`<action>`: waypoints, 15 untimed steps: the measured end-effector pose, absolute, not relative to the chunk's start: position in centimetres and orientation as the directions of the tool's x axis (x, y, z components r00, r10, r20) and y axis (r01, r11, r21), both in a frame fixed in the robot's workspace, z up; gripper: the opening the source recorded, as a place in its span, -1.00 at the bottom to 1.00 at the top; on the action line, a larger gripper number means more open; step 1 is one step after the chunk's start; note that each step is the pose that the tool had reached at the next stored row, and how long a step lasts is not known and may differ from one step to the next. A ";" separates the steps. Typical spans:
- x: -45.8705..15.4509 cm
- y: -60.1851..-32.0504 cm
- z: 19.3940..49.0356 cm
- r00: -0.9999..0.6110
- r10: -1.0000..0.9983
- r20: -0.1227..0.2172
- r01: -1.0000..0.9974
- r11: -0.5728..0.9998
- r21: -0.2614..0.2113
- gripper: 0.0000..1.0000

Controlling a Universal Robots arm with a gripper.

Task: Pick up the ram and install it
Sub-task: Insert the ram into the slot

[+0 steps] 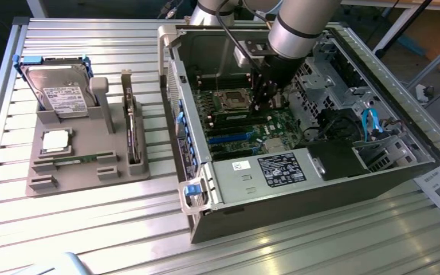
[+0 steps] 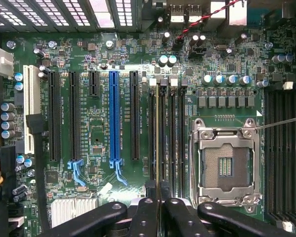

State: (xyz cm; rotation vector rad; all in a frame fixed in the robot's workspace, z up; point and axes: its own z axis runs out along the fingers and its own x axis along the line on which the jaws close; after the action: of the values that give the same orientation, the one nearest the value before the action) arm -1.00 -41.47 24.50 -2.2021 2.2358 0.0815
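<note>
The ram (image 2: 158, 138) appears edge-on in the wrist view as a thin greenish strip. It runs along one of the black memory slots (image 2: 170, 133) beside the empty processor socket (image 2: 227, 165). My gripper (image 2: 158, 207) is shut on its near end, with the black fingers (image 2: 144, 217) pressed close on either side. Whether the stick is seated in the slot I cannot tell. In the exterior view my gripper (image 1: 270, 106) reaches down into the open computer case (image 1: 281, 172), just over the motherboard (image 1: 243, 123).
Long card slots, one of them blue (image 2: 114, 118), lie beside the memory slots. On the exterior view's left a grey fixture (image 1: 82, 166) holds a hard drive (image 1: 59, 91), a silver processor (image 1: 55, 140) and an upright card (image 1: 132, 132). Case walls and drive cages surround the arm.
</note>
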 end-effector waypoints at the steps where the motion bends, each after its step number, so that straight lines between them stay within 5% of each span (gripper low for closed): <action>1: -1.0 -41.5 24.5 -0.016 -0.999 -0.038 -0.999 0.015 0.035 -0.76; 15: -1.0 -41.6 24.4 -0.023 -0.999 -0.038 -0.999 0.022 0.035 -0.76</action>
State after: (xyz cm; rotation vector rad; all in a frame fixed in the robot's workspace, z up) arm -1.00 -41.64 24.35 -2.1940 2.2436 0.0815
